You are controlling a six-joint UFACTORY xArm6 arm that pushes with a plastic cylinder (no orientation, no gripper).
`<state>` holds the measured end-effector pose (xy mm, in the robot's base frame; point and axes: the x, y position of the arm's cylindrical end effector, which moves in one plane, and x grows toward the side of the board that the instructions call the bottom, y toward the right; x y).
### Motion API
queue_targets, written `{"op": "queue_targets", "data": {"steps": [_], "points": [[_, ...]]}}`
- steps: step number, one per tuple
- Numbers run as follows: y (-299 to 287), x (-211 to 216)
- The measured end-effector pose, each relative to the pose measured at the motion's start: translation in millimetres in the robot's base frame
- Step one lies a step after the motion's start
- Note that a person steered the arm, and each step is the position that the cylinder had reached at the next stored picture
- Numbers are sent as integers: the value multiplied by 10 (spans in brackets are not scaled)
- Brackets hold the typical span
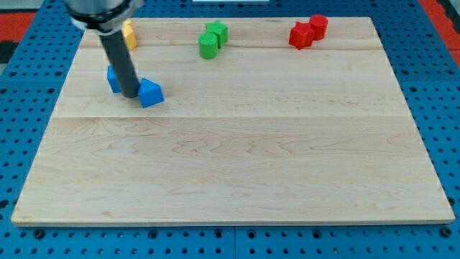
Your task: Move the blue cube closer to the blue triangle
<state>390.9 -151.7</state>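
Observation:
A blue block point(151, 93), which looks like the triangle, lies at the board's upper left. A second blue block point(113, 78), partly hidden behind the rod, lies just left of it; its shape is hard to make out. My tip point(131, 96) rests on the board between the two blue blocks, touching or nearly touching both. The dark rod rises from there toward the view's top.
A yellow block point(129, 34) sits at the top left, partly behind the rod. Two green blocks point(212, 39) lie at top centre. Two red blocks point(307, 32) lie at top right. The wooden board point(237, 158) rests on a blue pegboard.

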Motion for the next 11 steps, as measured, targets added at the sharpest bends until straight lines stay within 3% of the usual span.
{"op": "queue_targets", "data": {"steps": [3, 4, 6, 7, 8, 10, 11], "points": [[1701, 80], [1183, 489], [-383, 337], [-700, 16], [-700, -392], [550, -300], [655, -422]]}}
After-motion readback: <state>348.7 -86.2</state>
